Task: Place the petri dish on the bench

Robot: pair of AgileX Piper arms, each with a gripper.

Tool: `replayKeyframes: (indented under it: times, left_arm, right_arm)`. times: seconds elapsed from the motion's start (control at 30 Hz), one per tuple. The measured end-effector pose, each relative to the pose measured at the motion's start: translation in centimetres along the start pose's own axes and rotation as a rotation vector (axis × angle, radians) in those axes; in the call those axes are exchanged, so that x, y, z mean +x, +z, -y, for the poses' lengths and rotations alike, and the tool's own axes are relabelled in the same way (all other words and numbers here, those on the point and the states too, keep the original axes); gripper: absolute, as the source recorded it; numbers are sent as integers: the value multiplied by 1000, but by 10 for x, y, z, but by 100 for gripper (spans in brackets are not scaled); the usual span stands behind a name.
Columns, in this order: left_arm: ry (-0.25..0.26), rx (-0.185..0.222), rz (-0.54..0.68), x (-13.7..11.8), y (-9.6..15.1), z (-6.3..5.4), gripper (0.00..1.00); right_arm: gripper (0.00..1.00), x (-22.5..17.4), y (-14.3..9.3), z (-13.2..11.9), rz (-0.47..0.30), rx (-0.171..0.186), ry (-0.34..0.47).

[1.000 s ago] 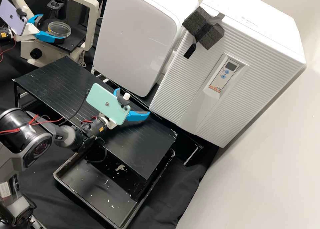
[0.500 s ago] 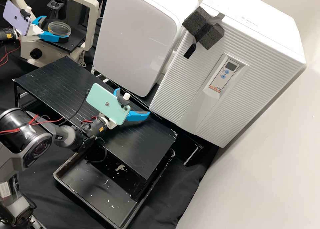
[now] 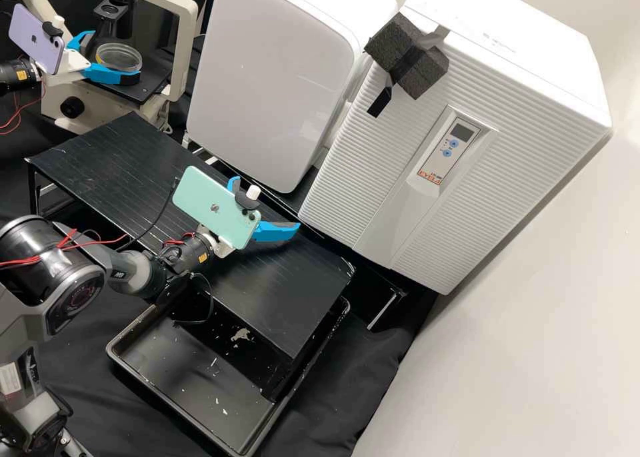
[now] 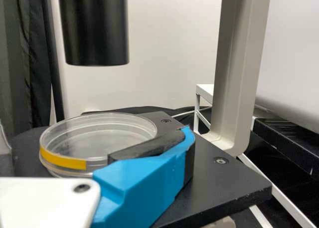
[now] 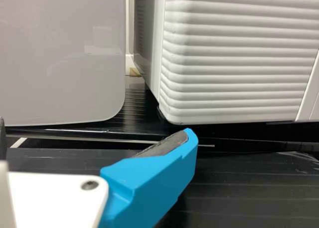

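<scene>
In the high view my left gripper (image 3: 116, 56) stands open around the clear petri dish (image 3: 120, 58) on the microscope's black stage (image 3: 150, 88). In the left wrist view the dish (image 4: 94, 133), with yellow tape on its side, lies level between the spread fingers of my left gripper (image 4: 93, 138). One finger overlaps its near edge; a gap separates the other from the rim. Over the black bench (image 3: 113, 160), my right gripper (image 3: 267, 202) holds nothing and is open. The right wrist view shows my right gripper (image 5: 94, 135) with fingers wide apart.
The microscope's pale arm (image 3: 181, 50) rises beside the stage, and its black cylinder (image 4: 94, 28) hangs above the dish. Two white appliances (image 3: 273, 77) line the bench's far side. A black tray (image 3: 123, 370) sits below the bench's front.
My left gripper has moved rightward in the high view, bringing its fingers farther around the dish. The dish and my right gripper have stayed in place.
</scene>
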Motion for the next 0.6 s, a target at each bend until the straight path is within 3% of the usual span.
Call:
replayKeyframes:
  times: [0.6]
  left_arm:
    - [37, 1, 43, 1, 8, 9, 100]
  right_arm:
    - [100, 0, 0, 0, 0, 0, 0]
